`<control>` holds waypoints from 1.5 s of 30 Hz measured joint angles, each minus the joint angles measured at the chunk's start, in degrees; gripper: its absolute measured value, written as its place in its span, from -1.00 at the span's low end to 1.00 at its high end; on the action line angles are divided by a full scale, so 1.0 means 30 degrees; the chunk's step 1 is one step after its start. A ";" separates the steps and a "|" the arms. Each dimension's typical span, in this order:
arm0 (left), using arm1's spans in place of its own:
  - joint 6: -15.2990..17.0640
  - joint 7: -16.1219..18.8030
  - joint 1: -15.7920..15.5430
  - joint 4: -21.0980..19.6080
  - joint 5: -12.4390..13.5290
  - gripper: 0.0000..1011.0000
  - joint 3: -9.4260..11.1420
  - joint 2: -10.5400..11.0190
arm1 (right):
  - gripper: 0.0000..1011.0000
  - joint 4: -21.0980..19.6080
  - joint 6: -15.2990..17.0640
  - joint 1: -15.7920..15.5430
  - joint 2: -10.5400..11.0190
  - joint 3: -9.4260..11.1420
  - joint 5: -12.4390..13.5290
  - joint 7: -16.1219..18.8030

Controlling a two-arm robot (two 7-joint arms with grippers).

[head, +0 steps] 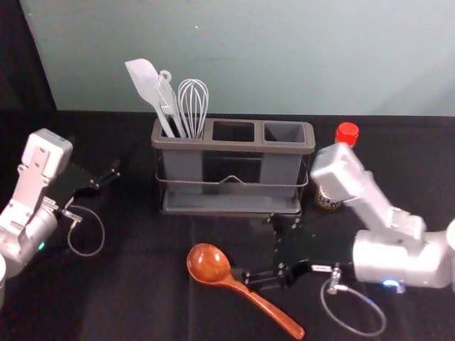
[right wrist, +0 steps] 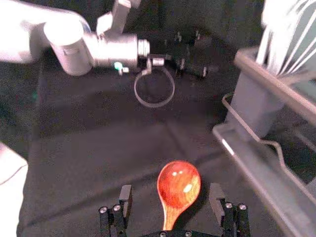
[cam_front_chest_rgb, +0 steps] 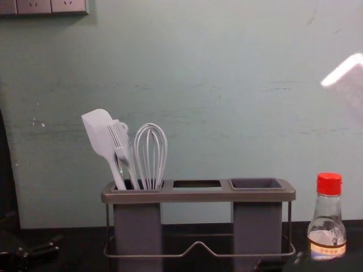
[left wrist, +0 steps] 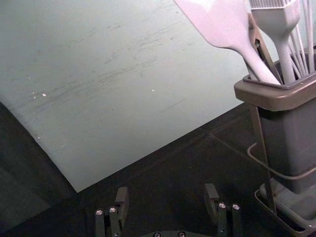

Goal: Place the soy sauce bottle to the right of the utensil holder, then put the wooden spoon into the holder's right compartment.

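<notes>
The spoon [head: 208, 263] lies on the bench [head: 142, 291] in front of the holder [head: 213, 145], its bowl towards the robot's left and its handle slanting back towards the robot and to the right. Its long axis is thus diagonal to the holder's front. The right gripper [right wrist: 171, 193] is open and much the nearer of the two, reaching in from the right side; in the right wrist view the bowl shows ahead between the fingers, and the handle runs back towards the palm. Nothing is gripped. How high the fingertips stand over the bench I cannot tell.

The coming move seems to turn on that slant: the fingers should close across the handle, one on each side, near the neck. Closing on the round bowl could let it roll or slip. After that the spoon would need lifting and turning upright over the right compartment [head: 284, 131], which has no utensil in it; the spatula, brush and whisk stand in the left one.

The bottle [cam_front_chest_rgb: 327, 226] stands upright to the right of the holder, a little apart, so the first part looks done. The left gripper [left wrist: 167, 190], open and empty, is parked left of the holder.
</notes>
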 joint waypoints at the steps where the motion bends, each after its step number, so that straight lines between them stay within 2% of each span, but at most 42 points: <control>1: 0.0001 0.0000 0.0001 0.0000 0.0000 0.99 -0.0001 0.0000 | 0.98 0.0066 0.0370 0.0220 -0.0100 -0.0245 -0.0131 -0.0079; 4: 0.0000 0.0000 0.0000 0.0000 0.0000 0.99 -0.0001 0.0001 | 0.98 0.0391 0.1799 0.1085 -0.0600 -0.1142 -0.0669 -0.0384; 10: 0.0000 0.0001 0.0000 0.0000 0.0000 0.99 0.0000 0.0001 | 0.98 0.1041 0.3664 0.2469 -0.1382 -0.2599 -0.1901 -0.0540; 16: 0.0000 0.0000 0.0000 0.0000 0.0001 0.99 0.0000 0.0000 | 0.98 0.1778 0.4724 0.3452 -0.2221 -0.3532 -0.2783 -0.0451; 23: 0.0001 0.0000 0.0000 -0.0001 0.0001 0.99 -0.0001 0.0000 | 0.98 0.2672 0.5346 0.4283 -0.3176 -0.4333 -0.3608 -0.0173; 31: 0.0001 -0.0001 0.0000 0.0000 0.0000 0.99 -0.0001 0.0000 | 0.98 0.3870 0.6031 0.4862 -0.4384 -0.4690 -0.4240 -0.0118; 45: 0.0001 0.0000 0.0000 0.0000 0.0001 0.99 0.0000 0.0001 | 0.98 0.4824 0.6269 0.4901 -0.5236 -0.4319 -0.4877 -0.0361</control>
